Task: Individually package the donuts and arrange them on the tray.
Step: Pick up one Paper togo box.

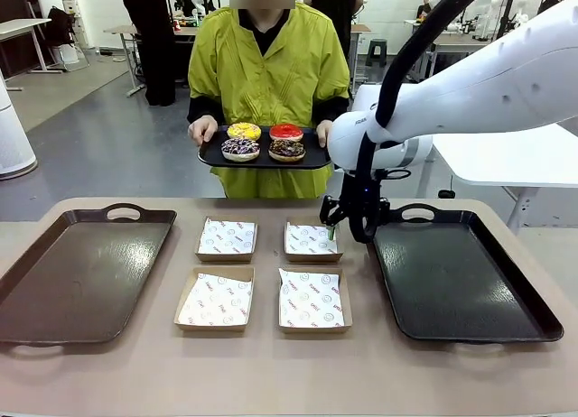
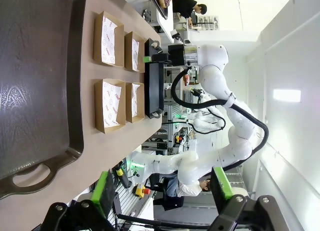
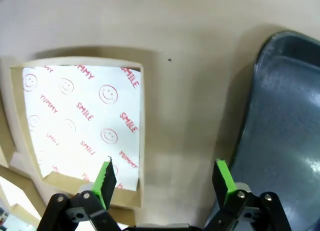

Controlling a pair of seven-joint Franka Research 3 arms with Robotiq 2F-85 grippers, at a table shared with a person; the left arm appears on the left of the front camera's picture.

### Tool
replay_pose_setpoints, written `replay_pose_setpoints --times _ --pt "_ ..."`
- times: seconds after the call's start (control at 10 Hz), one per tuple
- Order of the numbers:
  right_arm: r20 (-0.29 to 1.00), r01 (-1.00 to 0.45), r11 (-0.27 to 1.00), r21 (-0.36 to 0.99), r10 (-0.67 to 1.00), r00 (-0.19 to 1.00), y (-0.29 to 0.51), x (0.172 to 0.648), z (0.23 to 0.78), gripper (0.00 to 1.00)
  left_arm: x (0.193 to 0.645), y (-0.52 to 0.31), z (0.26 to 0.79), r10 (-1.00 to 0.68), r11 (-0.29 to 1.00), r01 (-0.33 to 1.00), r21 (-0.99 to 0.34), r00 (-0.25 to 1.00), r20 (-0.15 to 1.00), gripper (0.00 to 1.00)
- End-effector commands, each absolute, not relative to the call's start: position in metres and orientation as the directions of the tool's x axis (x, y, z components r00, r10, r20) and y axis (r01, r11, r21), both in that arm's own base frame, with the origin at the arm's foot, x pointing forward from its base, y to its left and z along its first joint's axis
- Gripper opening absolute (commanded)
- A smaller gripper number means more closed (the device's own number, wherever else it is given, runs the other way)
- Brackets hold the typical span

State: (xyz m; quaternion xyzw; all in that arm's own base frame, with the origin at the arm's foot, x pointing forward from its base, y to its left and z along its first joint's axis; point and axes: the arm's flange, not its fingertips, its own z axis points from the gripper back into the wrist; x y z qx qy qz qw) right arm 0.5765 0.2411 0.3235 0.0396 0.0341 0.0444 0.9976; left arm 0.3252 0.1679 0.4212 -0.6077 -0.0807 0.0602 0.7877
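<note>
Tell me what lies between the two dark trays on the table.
In the front view, four paper-lined cardboard boxes sit there, two by two; the right pincer hangs over the far-right one.

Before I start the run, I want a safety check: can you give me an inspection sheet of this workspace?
Surface: tan table, carrying the job's things alone.
Job's things: four donuts on a small black tray held by the person; four empty paper-lined boxes in a square block; left tray and right tray, both empty.
Clutter: nothing seen.
Tools: left tool open, holding nothing; right tool open, over the gap between a box and the right tray.
Cables: black cable along the right arm.
Surroundings: other tables and people behind.
</note>
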Motion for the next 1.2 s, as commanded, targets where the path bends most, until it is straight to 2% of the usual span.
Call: replay_pose_setpoints --times 0.0,0.2,0.3,0.4,0.5,0.6,0.8,0.9,1.1 --pt "-0.071 -0.086 0.996 0.022 0.087 0.994 0.255 0.586 0.319 1.00 0.324 0.170 0.423 0.198 0.237 0.010 -0.972 0.978 0.059 1.00" --pt "-0.074 -0.091 0.996 0.015 0.092 0.993 0.261 0.588 0.315 1.00 0.324 0.170 0.423 0.198 0.237 0.010 -0.972 0.978 0.059 1.00" --pt "-0.065 -0.105 0.994 0.022 0.106 0.992 0.259 0.589 0.314 0.76 0.324 0.170 0.423 0.198 0.237 0.010 -0.972 0.978 0.059 1.00" --pt "-0.070 -0.100 0.995 0.024 0.101 0.992 0.259 0.588 0.315 0.41 0.324 0.170 0.423 0.198 0.237 0.010 -0.972 0.978 0.059 1.00" --pt "-0.061 -0.093 0.995 0.022 0.094 0.994 0.259 0.588 0.318 0.17 0.324 0.170 0.423 0.198 0.237 0.010 -0.972 0.978 0.059 1.00" --pt "-0.053 -0.094 0.995 0.021 0.095 0.994 0.260 0.587 0.322 0.00 0.324 0.170 0.423 0.198 0.237 0.010 -0.972 0.978 0.059 1.00" --pt "-0.039 -0.099 0.995 0.018 0.100 0.994 0.261 0.585 0.325 0.00 0.324 0.170 0.423 0.198 0.237 0.010 -0.972 0.978 0.059 1.00" --pt "-0.032 -0.103 0.995 0.017 0.104 0.994 0.262 0.585 0.326 0.03 0.324 0.170 0.423 0.198 0.237 0.010 -0.972 0.978 0.059 1.00" --pt "-0.026 -0.103 0.995 0.017 0.103 0.994 0.262 0.585 0.325 0.00 0.324 0.170 0.423 0.198 0.237 0.010 -0.972 0.978 0.059 1.00"
